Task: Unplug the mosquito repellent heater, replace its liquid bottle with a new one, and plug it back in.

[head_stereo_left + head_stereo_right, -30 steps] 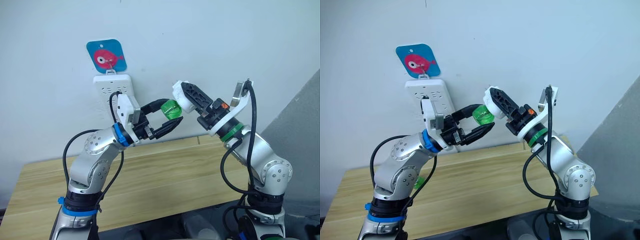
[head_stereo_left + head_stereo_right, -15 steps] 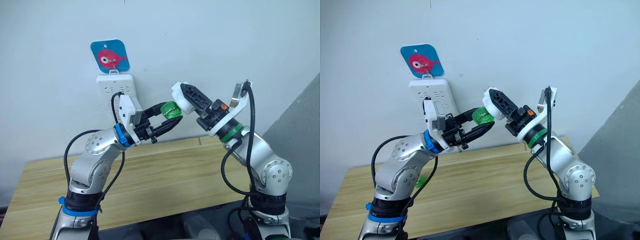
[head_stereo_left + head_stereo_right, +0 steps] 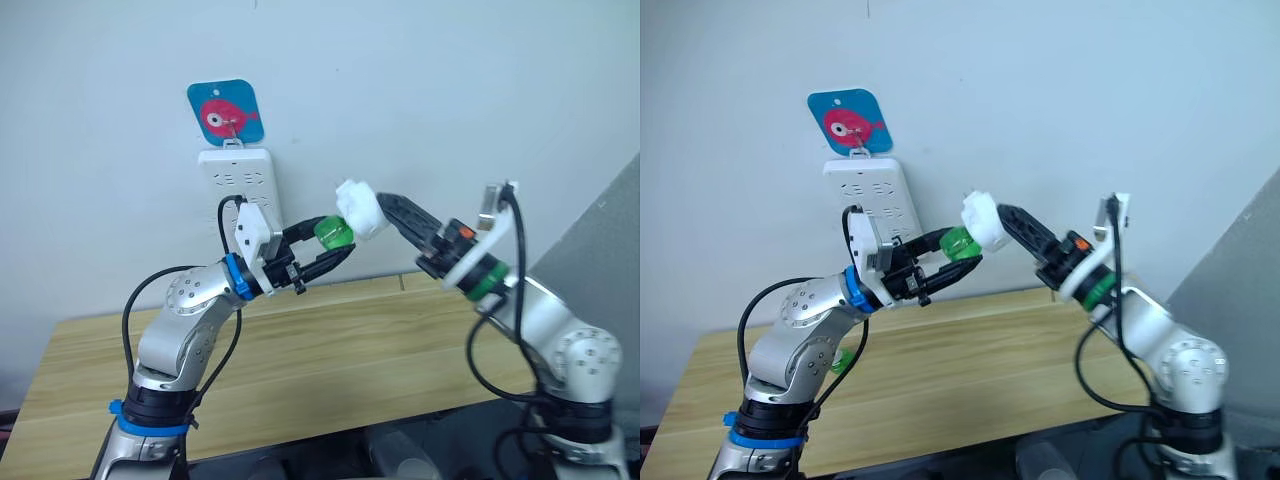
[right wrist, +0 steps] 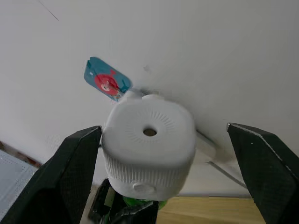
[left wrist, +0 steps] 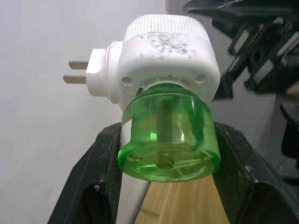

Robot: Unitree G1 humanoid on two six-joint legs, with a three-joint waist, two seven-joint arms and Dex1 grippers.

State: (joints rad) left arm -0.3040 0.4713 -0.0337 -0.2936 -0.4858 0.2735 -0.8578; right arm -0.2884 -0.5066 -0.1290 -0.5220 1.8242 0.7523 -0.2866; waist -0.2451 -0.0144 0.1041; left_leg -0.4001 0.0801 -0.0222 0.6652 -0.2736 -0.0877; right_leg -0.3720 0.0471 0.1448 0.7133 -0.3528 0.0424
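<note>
Wooden table below my arms, pale plank top with visible grain and seams, pushed up against the white wall. Its far edge meets the wall; near edge runs across in front of me. A small green item shows on the top behind my left elbow, mostly hidden by it; can't tell what it is.

White mosquito repellent heater with round vent hole facing the camera, between the right pincer's two spread black fingers, green bottle beneath it, blue fish sign on the white wall behind, strip of wooden table
</note>
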